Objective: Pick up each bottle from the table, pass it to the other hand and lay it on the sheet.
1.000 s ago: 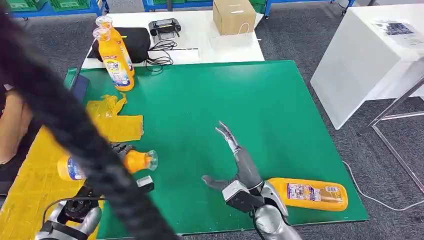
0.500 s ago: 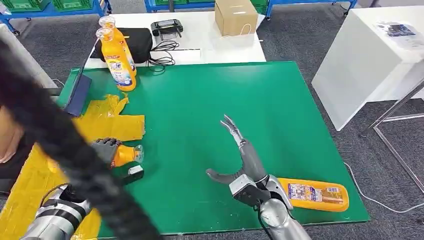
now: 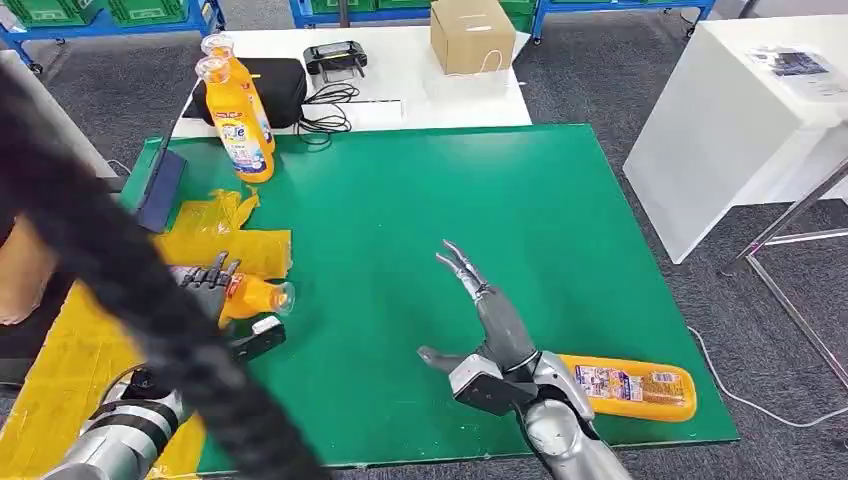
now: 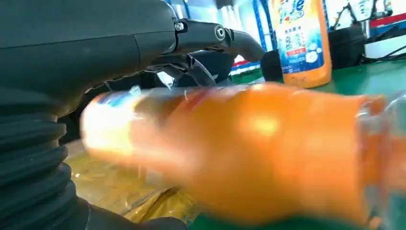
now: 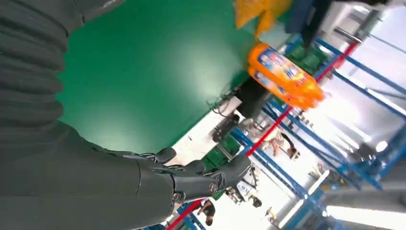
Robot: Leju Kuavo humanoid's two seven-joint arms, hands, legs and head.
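An orange bottle (image 3: 252, 297) lies on its side at the near edge of the yellow sheet (image 3: 240, 255), cap toward the green mat. My left hand (image 3: 205, 278) is over its body with fingers stretched out straight, not wrapped round it. In the left wrist view the bottle (image 4: 249, 148) is blurred under the sharp, extended fingers (image 4: 230, 38). My right hand (image 3: 485, 320) hovers open above the mat, fingers spread, holding nothing. Behind its wrist a second orange bottle (image 3: 625, 388) lies flat near the mat's front right corner. Two more bottles (image 3: 235, 115) stand upright at the mat's far left.
A thick black hose (image 3: 120, 280) crosses the left foreground and hides part of my left arm. A dark flat device (image 3: 160, 190) leans at the mat's left edge. A cardboard box (image 3: 472, 33) and cables sit on the white table behind. A person's arm (image 3: 20, 270) is at the left edge.
My left hand lowered the bottle at the edge of the yellow sheet, and its fingers have straightened off the bottle. The right hand has stayed open and barely moved.
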